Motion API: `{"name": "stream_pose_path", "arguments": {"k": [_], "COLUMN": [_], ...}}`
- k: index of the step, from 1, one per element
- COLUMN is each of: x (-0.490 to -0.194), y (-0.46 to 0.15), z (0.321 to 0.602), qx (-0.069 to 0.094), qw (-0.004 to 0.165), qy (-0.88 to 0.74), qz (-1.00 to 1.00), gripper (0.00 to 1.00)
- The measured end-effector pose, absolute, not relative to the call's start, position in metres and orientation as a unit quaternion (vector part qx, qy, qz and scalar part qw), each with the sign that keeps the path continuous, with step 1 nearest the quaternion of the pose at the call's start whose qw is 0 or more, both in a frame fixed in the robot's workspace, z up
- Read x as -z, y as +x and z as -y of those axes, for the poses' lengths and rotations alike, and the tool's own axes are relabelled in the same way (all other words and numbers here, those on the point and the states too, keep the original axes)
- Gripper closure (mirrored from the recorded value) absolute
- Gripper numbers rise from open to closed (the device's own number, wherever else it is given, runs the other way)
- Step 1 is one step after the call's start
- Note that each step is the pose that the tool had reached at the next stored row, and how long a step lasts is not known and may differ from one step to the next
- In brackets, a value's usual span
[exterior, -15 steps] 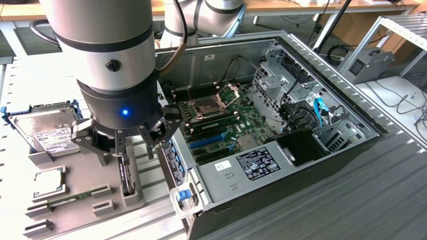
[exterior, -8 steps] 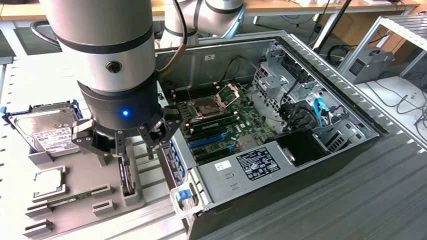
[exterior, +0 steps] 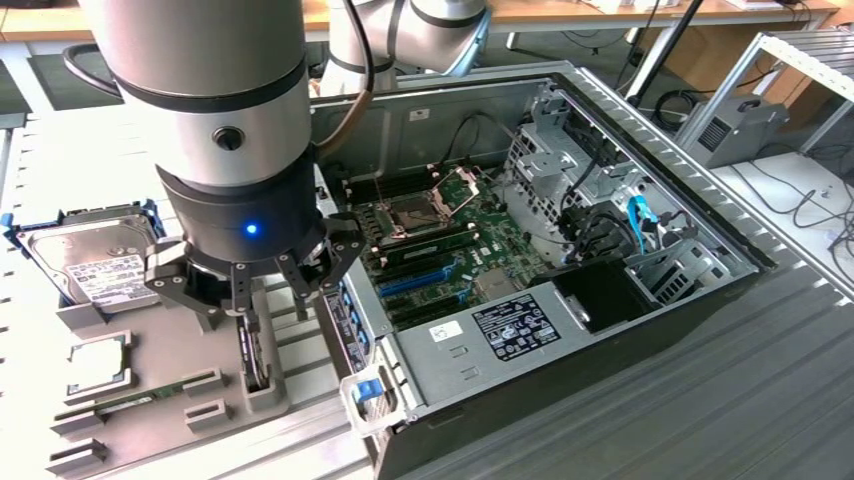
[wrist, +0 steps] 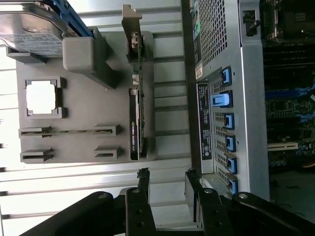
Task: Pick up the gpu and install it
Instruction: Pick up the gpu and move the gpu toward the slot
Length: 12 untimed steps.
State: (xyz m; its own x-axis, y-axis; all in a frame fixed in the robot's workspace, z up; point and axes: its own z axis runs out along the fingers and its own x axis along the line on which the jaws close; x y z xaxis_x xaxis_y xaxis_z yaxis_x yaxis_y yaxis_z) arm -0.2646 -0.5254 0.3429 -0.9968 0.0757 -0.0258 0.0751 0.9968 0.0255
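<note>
Tray: we are seeing the gpu (exterior: 250,352) standing on edge in its slot on the grey tray (exterior: 147,335), not yet lifted.
Gripper: we are finding the gripper (exterior: 254,292) hovering just above the card, jaws spread, holding nothing.
Case: we are judging installation undone; the blue expansion slots (exterior: 407,287) inside the open computer case (exterior: 601,380) are sitting without a card.
</note>
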Motion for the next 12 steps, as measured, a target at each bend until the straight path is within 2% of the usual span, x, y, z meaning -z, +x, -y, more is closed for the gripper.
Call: {"name": "stream_pose_path", "arguments": {"k": [12], "x": [-0.3396], "y": [-0.2646], "z": [0.5254], "qx": [-0.012], "qw": [0.013], "qy": [0.038], "qz": [-0.999], "gripper": [0.58]}}
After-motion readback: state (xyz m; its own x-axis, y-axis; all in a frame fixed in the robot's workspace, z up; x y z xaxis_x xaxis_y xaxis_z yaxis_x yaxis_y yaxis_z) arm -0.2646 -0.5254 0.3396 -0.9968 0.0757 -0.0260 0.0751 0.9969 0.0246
